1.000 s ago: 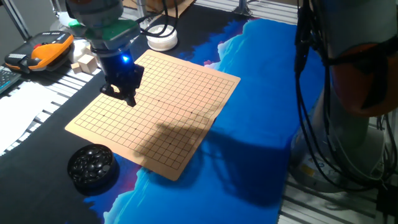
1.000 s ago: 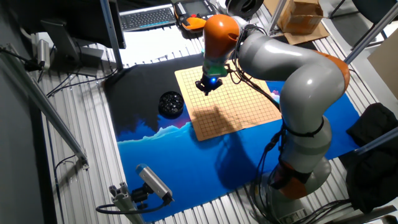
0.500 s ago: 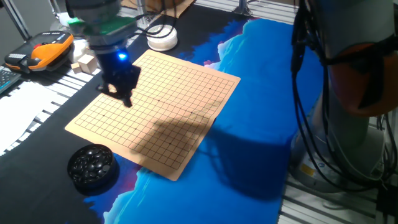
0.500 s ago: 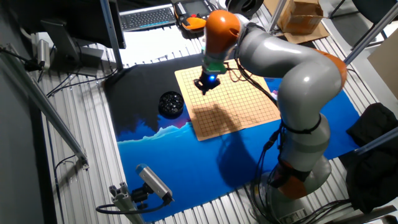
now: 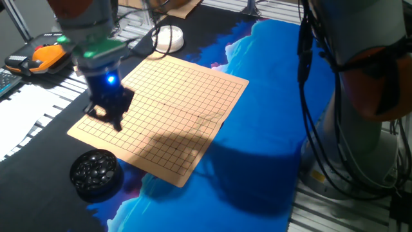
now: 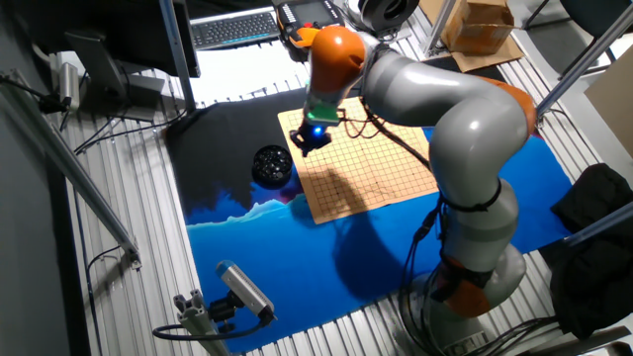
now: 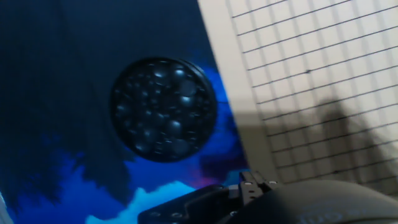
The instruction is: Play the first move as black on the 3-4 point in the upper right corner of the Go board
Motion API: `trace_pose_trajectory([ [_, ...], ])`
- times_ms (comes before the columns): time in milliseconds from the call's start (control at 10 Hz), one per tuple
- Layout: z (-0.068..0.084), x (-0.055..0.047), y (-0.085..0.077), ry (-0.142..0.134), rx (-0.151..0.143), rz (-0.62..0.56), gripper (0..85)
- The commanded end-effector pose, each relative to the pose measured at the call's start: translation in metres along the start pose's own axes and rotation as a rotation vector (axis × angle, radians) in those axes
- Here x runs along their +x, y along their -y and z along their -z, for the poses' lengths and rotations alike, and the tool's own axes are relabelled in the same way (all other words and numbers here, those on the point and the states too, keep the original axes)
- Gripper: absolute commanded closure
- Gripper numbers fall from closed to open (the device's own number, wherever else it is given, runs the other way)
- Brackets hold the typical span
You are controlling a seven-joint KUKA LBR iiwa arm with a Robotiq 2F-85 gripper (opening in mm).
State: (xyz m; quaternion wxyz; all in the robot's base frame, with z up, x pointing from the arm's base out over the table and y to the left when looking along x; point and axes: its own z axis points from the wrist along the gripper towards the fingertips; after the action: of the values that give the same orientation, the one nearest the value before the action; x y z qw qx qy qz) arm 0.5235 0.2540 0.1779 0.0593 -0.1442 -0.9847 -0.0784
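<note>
One second has carried our claw (image 5: 112, 119) across the Go board (image 5: 168, 103) toward the stone bowl (image 5: 95, 171); whether it grips anything, we cannot tell.

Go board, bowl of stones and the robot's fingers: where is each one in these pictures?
Go board (image 5: 187, 96): one fixed view, bare grid near its middle.
Bowl of stones (image 7: 164, 109): hand view, the stones inside.
Fingers (image 5: 116, 120): one fixed view, dark lower tip.

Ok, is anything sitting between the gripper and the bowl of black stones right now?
Nothing visible does. The gripper hangs over the Go board's left edge, and the bowl of black stones sits uncovered on the dark cloth just beyond that edge. The hand view shows the bowl unobstructed.
</note>
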Motion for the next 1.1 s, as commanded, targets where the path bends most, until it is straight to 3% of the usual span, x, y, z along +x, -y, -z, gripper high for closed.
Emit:
trace_pose_trajectory([
  [0,-0.005,-0.003,-0.004,0.006,-0.007,-0.012,85.0],
  [600,-0.025,-0.014,-0.023,0.015,-0.046,-0.087,85.0],
  [900,-0.032,-0.010,-0.030,0.021,-0.051,-0.106,85.0],
  [1000,-0.029,-0.007,-0.031,0.021,-0.006,-0.054,85.0],
])
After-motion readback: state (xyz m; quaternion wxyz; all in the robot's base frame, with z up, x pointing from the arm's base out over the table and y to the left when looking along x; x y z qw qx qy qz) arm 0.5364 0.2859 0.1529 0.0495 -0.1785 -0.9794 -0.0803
